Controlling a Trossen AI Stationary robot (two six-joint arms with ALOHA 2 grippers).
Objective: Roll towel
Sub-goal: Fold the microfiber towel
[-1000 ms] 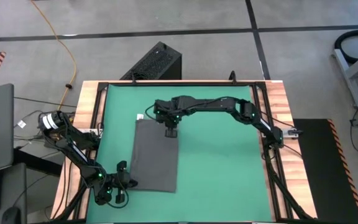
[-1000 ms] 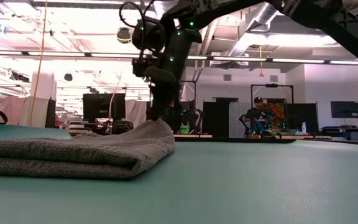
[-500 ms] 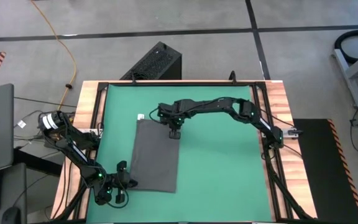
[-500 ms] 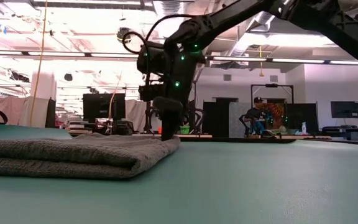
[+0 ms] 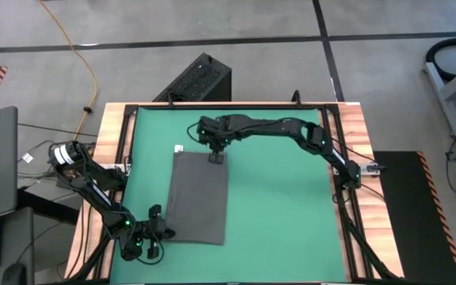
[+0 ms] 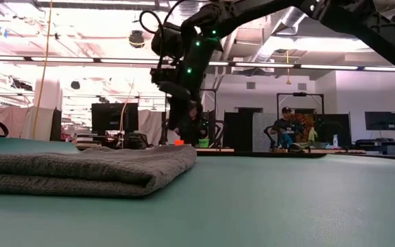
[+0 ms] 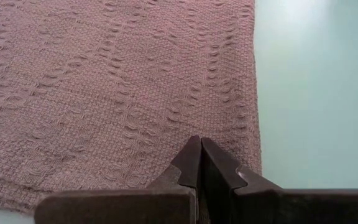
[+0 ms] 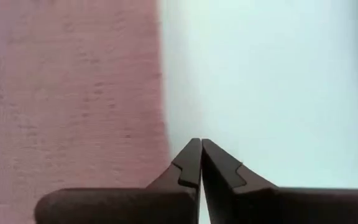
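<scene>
The towel [image 5: 199, 198] is a dark grey rectangle lying flat on the green mat [image 5: 291, 206], with a small white tag [image 5: 178, 148] at its far left corner. The low view shows the towel [image 6: 81, 171] lying in two layers. My right gripper [image 5: 216, 157] is shut and hangs just above the towel's far right corner, with nothing between its fingers [image 8: 191, 155]. My left gripper [image 5: 163, 232] is shut at the towel's near left corner and slants down onto the cloth [image 7: 104, 81]. My left gripper [image 7: 199, 139] points its shut fingertips slanting down over the towel close to its near left corner [image 7: 229, 155]. The fingers themselves hide the tips' meeting with the cloth. I cannot tell whether they touch it.
Bare green mat [image 5: 275, 229] lies to the right of the towel. A black frame and wooden boards [image 5: 355, 134] edge the table. A black box [image 5: 196, 79] stands on the floor beyond the far edge. In the low view a person [image 6: 283, 127] sits far back in the room.
My right gripper dipped to the towel's far right corner, then rose and drew back toward the table's far edge. The towel's far end, humped up under that gripper a second ago, now lies flat.
</scene>
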